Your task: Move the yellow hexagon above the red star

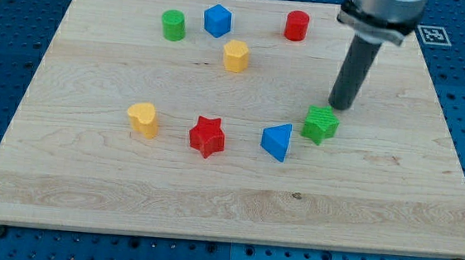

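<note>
The yellow hexagon (236,55) lies in the upper middle of the wooden board (227,204). The red star (207,136) lies near the board's centre, below and a little to the left of the hexagon. My tip (339,106) rests on the board at the right, just above the green star-shaped block (321,124) and far to the right of both the hexagon and the star.
A green cylinder (173,26), a blue cube and a red cylinder (297,25) stand along the top. A yellow heart-shaped block (143,119) lies left of the star, a blue triangular block (277,142) to its right.
</note>
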`<state>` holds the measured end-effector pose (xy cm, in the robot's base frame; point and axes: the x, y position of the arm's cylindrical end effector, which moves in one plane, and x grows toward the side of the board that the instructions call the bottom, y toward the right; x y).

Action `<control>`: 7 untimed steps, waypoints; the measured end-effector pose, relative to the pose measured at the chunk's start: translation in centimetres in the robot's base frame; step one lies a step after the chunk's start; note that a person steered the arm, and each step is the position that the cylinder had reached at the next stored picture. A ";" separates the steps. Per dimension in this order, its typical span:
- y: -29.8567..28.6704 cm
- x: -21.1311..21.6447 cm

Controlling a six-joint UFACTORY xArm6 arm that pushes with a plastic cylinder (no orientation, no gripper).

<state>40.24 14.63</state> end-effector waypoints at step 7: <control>-12.1 -9.3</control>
<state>30.91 2.50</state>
